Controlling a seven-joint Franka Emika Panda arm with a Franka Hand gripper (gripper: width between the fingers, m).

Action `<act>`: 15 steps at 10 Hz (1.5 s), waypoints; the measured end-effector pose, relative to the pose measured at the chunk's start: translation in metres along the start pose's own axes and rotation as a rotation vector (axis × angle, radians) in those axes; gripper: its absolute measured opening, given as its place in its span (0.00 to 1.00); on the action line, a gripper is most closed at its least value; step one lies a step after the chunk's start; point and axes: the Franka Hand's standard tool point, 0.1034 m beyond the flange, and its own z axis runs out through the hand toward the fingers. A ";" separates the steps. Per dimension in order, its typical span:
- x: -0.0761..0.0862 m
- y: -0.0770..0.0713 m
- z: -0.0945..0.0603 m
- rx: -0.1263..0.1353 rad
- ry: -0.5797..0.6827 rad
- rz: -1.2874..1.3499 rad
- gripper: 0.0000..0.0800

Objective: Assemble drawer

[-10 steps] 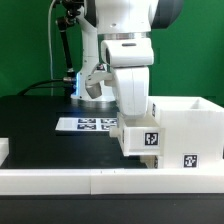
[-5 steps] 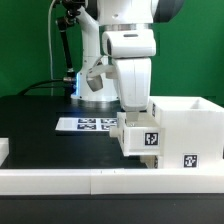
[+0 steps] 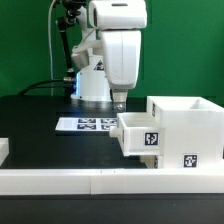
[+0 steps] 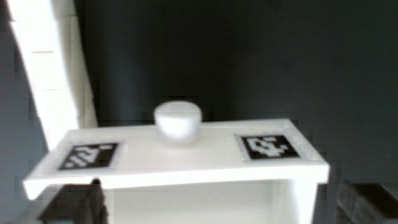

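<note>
**At the housing's mouth, one tray sits partly home**

On the black table [image 3: 40, 125], you see the drawer's housing [image 3: 190, 125] with a tray [image 3: 138, 135] protruding from its front, knob [image 4: 178, 118] outward. Your end effector [image 3: 119, 101] hovers above it, grasping nothing; its spread is wide. Seating this tray probably remains; a second, closed tray shows below it.

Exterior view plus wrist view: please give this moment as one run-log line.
gripper: open, above tray, holding nothing | tray: partly inside housing, tagged front sticking out | step: tray not fully pushed in
</note>
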 end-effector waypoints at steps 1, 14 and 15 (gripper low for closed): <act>-0.004 -0.002 0.007 0.010 0.004 -0.004 0.81; 0.011 0.005 0.043 0.050 0.259 0.023 0.81; 0.017 0.006 0.042 0.054 0.257 0.044 0.81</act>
